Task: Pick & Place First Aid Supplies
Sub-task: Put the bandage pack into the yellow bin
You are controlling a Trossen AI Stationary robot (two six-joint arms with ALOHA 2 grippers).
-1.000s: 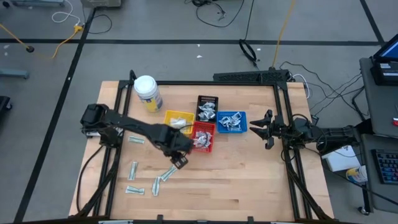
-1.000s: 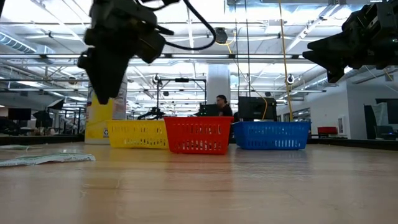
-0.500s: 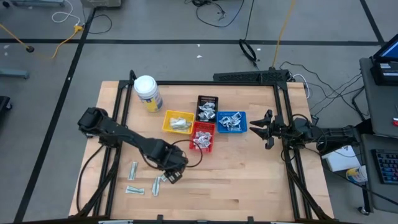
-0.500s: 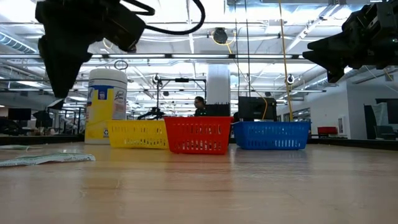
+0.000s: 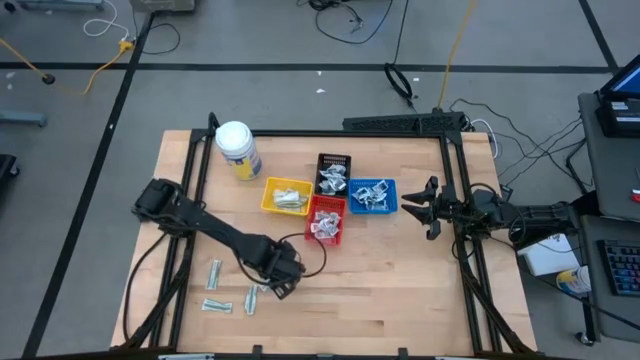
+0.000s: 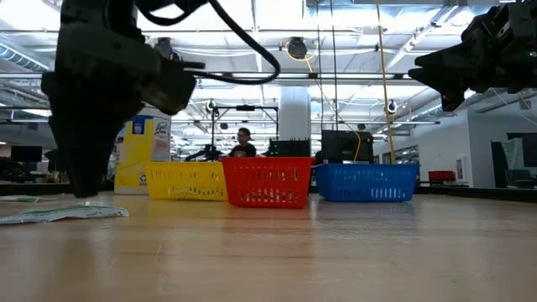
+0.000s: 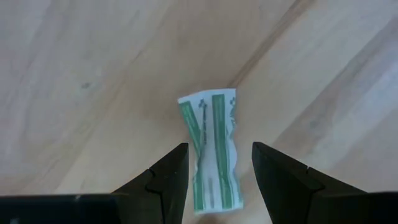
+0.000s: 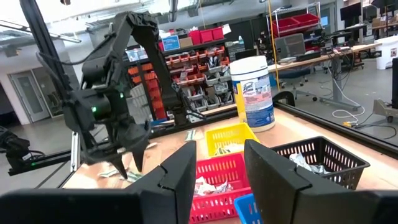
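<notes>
A green-and-white wrapper (image 7: 211, 149), one of the first aid supplies, lies flat on the wooden table. My left gripper (image 7: 219, 152) points straight down over it, open, with one finger on each side of the wrapper and not touching it. In the high view this gripper (image 5: 283, 288) stands at the near left of the table, and in the low view (image 6: 84, 180) it hangs close above the tabletop. A few more wrappers (image 5: 217, 305) lie flat to its left. My right gripper (image 5: 420, 207) hovers open and level at the table's right side.
Four small trays holding packets stand behind the work spot: yellow (image 5: 286, 196), black (image 5: 334, 172), red (image 5: 325, 220) and blue (image 5: 372, 195). A white jar with a yellow label (image 5: 237, 150) stands at the far left. Bare wood stretches along the near right.
My left gripper has moved away from the red tray toward the table's near edge and has sunk down over the wrapper, still pointing down and with the same gap between its fingers.
</notes>
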